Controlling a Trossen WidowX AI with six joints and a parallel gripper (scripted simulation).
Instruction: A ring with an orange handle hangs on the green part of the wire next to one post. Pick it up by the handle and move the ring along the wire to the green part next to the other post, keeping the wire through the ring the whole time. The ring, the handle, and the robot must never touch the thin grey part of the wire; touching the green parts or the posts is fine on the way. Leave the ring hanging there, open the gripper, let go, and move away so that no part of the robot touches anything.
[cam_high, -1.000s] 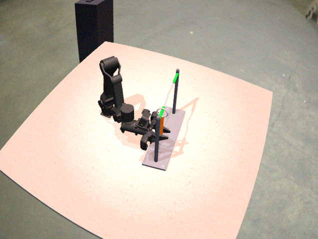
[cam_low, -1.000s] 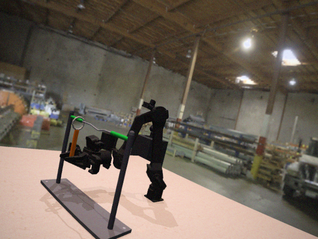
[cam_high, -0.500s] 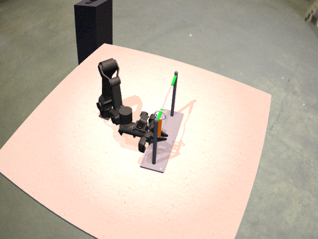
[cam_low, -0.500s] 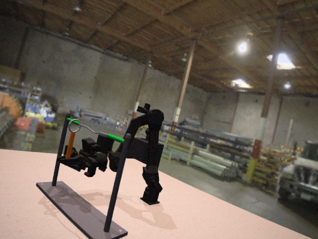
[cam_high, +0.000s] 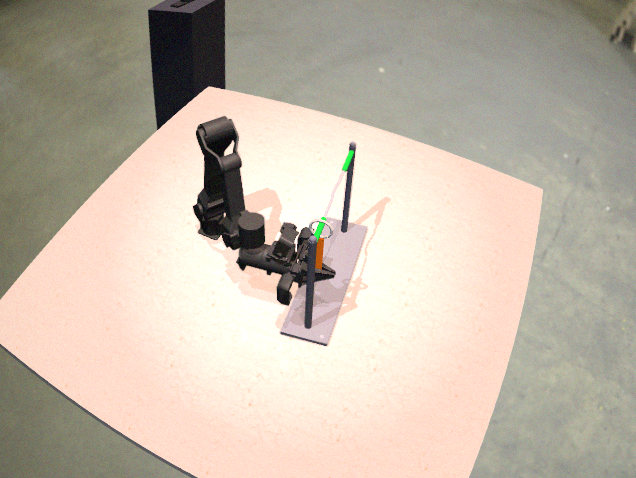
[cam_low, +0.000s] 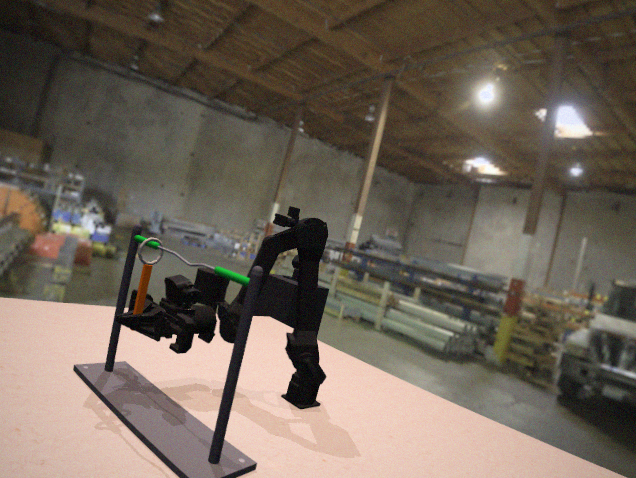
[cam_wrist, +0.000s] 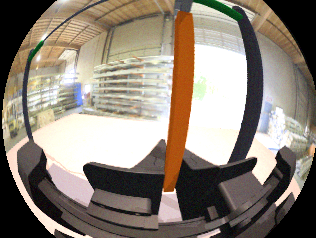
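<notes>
At the ring's post, my gripper has the orange handle pinched

Between the two fingers of my gripper (cam_high: 326, 272) (cam_low: 126, 316) (cam_wrist: 173, 155), the orange handle (cam_high: 319, 252) (cam_low: 142, 287) (cam_wrist: 181, 90) is clamped near its lower end. From the wrist camera I see a finger on each side of it, with the handle rising almost upright, leaning slightly.

Above the handle, the ring (cam_high: 332, 232) (cam_low: 138, 252) (cam_wrist: 184, 5) is around the nearby green part (cam_high: 319, 231) (cam_low: 146, 241) (cam_wrist: 217, 7) of the wire. That puts it just beside the first post (cam_high: 309, 287) (cam_low: 120, 318) (cam_wrist: 253, 80), on the right side of my wrist view. The wire passes through the ring; whether they touch, I can't tell.

Away from the ring, the thin grey part (cam_high: 334, 192) (cam_low: 179, 258) (cam_wrist: 70, 17) bends its way across to the other green part (cam_high: 348, 160) (cam_low: 231, 274) (cam_wrist: 36, 51), which meets the second post (cam_high: 348, 195) (cam_low: 235, 370) (cam_wrist: 27, 100). The ring is well apart from that end, so the transfer is not done.

Both posts stand upright on a flat grey base plate (cam_high: 352, 246) (cam_low: 154, 416) (cam_wrist: 70, 185), which lies on the pale table (cam_high: 411, 308) (cam_low: 411, 436) (cam_wrist: 100, 130). My black arm (cam_high: 233, 190) (cam_low: 308, 272) reaches in from one side, and the gripper hangs above the plate, below the level of the wire.
</notes>
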